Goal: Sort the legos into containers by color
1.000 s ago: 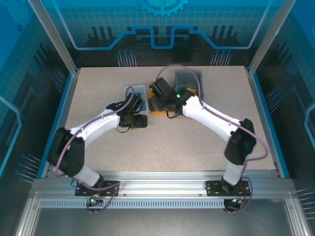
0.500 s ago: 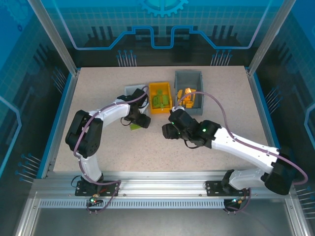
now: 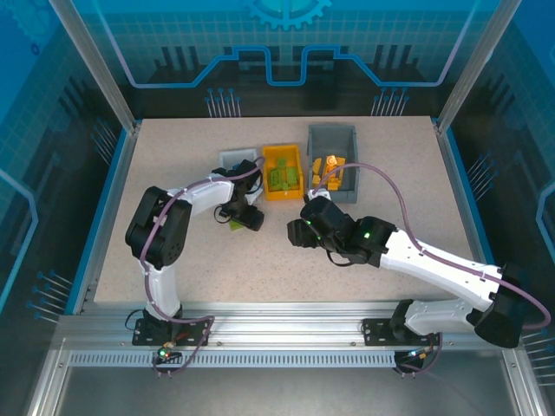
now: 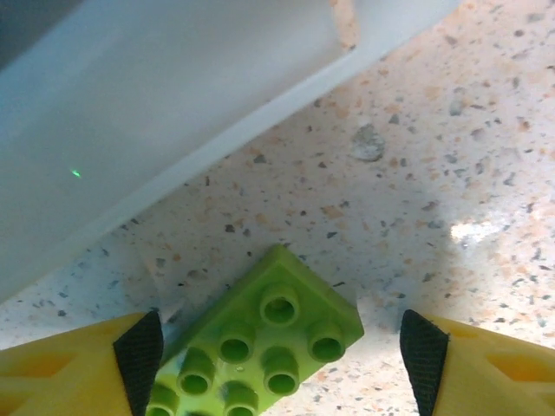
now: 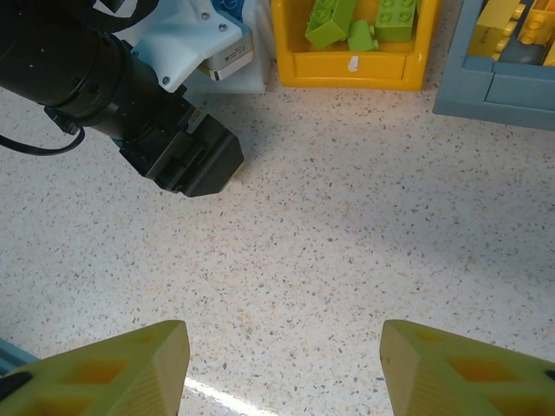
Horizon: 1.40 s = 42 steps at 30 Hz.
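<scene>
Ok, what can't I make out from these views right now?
- White bin contents: top view, left arm covers it; right wrist view, top edge cuts it.
- Green brick: left wrist view, bottom edge cuts its near end; top view, left tool hides most.
- Grey bin brick count: top view, too small; right wrist view, frame edges cut it.

White shells (image 3: 434, 260), black joints (image 3: 156, 230), purple cables (image 3: 400, 198), yellow claw fingers (image 5: 104, 368)
</scene>
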Motion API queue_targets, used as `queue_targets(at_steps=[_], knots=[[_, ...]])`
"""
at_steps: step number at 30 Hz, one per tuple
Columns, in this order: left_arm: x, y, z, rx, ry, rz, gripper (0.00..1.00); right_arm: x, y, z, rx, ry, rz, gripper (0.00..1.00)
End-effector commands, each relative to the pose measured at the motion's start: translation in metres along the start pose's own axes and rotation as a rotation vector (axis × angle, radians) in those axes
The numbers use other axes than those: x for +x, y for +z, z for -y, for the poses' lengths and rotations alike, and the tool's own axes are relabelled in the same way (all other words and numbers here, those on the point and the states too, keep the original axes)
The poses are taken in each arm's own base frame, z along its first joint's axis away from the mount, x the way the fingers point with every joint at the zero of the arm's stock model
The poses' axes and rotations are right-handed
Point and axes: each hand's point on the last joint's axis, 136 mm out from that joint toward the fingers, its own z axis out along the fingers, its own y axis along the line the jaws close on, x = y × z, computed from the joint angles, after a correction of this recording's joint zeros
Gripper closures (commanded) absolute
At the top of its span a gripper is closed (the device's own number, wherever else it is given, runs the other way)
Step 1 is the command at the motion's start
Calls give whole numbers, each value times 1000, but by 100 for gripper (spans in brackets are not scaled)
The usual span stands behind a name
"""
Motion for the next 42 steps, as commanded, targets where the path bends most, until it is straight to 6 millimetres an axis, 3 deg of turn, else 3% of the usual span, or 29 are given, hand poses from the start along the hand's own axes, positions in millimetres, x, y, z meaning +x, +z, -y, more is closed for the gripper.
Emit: queue_targets(at_steps=[1,7,17,24,28,33,37,42], knots=[[11,-10,11,78,-61,-14,28,3,-3,2,19,3,5,39],[28,-7,24,76,-131,-12,34,5,-1,5,25,10,3,39],[31,15,11,-51,-226,-44,47,10,-5,9,23,17,1,39],[29,15,6,-95,-228,-19,75,11,-7,14,29,17,10,39],[26,-7,14,-104,-221,41,76,5,-13,9,-28,-2,44,39],[10,-58,40,-13,-239,148,76,-16,-28,-4,-180,-28,121,37],[-19,-96,59,83,-252,228,75,-32,-32,7,-181,2,138,38],[-74,-122,80,178,-250,295,74,-51,-32,16,-200,60,161,37]])
